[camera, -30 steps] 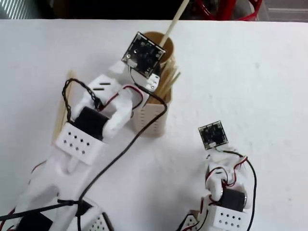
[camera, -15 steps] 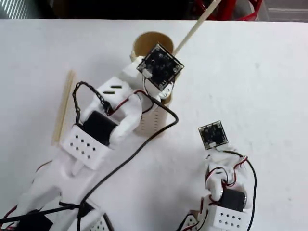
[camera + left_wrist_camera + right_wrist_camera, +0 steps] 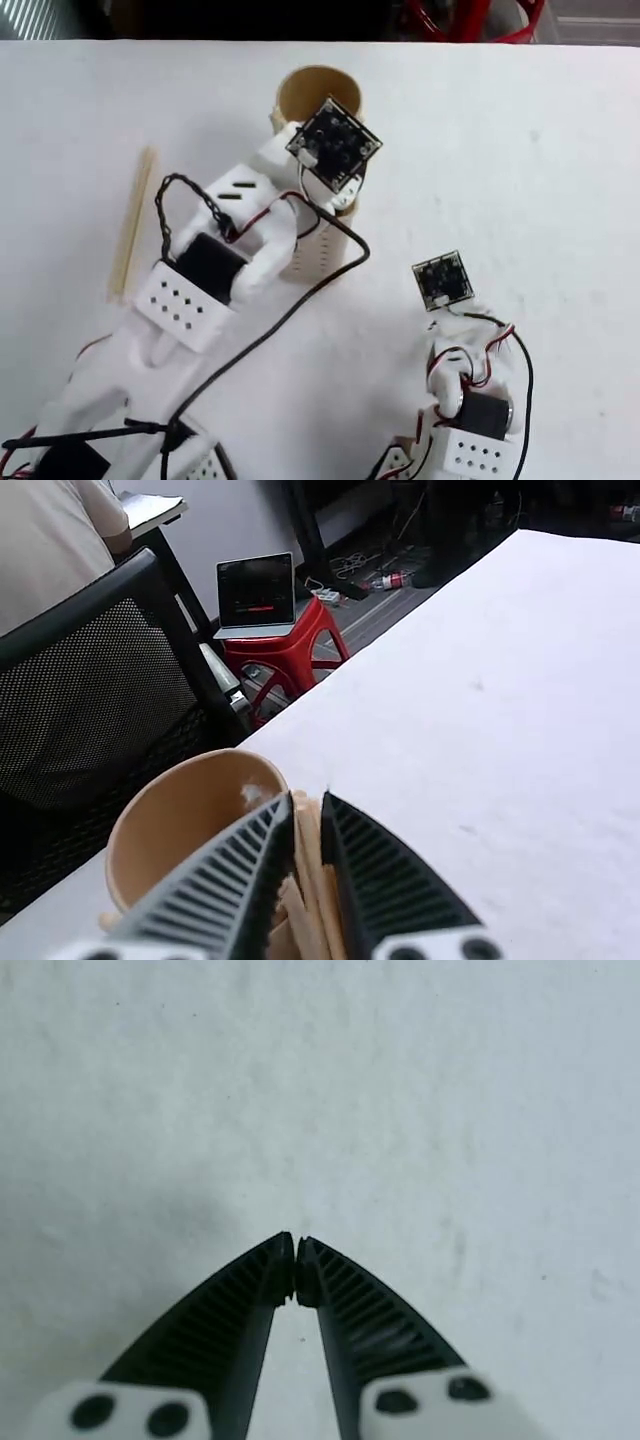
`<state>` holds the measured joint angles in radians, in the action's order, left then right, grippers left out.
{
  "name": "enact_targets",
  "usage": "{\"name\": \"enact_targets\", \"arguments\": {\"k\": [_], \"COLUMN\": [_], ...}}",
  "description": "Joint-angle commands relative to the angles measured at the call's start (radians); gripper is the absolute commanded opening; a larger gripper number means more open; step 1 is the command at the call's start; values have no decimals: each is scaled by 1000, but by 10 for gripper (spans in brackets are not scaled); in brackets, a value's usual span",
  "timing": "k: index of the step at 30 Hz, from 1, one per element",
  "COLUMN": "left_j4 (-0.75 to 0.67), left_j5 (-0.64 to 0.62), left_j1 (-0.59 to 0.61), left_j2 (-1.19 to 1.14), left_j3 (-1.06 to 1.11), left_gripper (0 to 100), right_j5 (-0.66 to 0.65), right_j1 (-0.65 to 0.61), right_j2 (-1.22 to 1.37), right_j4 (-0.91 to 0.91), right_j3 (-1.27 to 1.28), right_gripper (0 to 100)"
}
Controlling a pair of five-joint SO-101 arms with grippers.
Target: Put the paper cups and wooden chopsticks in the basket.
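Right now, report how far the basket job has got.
Done: a paper cup and a bundle of chopsticks appear to sit in the basket. In hand: the left gripper hovers over that bundle. Left: the loose chopsticks on the table. The right gripper rests shut, empty.

— What lies around you?

— A plain white worktop (image 3: 560, 150) stretches out under me, evenly lit, with a few faint grey specks. Past its far edge I see a grey floor (image 3: 385, 620) with loose cables (image 3: 380, 565) strewn on it.

— Any furniture?

— A red plastic stool (image 3: 290, 652) stands close to the worktop's edge, with an open dark laptop (image 3: 257, 592) on its seat. Just beside the stool is a black mesh-backed chair (image 3: 90, 690). Behind both I see a pale grey wall (image 3: 215, 520) and a dark upright post (image 3: 300, 520). From above, a red tubular frame (image 3: 470, 20) shows beyond the far edge.
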<state>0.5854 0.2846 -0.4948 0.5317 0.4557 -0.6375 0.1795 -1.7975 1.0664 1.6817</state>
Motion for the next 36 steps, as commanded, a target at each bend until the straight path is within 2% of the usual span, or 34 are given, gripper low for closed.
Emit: {"name": "enact_targets", "arguments": {"k": [1,6,14,20,24,31,36], "left_j4": [-18,0,126,216,227,152,-11], "left_j5": [2,6,0,0,0,8,-2], "left_j1": [-4,42,257,401,499,680,760], "left_j2": [44,82,271,297,298,295,237], "left_j3": [-9,-35,-137,-126,-12,348,491], "left_gripper": [72,72,72,72,72,72,76], "right_j5": [0,0,0,0,0,0,0], "right_j1": [-4,-4,-4,-4,-4,-4,-4], "right_j2": [-7,-7,-7,-7,-7,-7,-7], "right_j4": [-1,-1,-1,-1,-1,-1,-1], "right_j3": [9,9,9,9,9,9,9], "right_gripper": [18,18,18,18,18,18,18]}}
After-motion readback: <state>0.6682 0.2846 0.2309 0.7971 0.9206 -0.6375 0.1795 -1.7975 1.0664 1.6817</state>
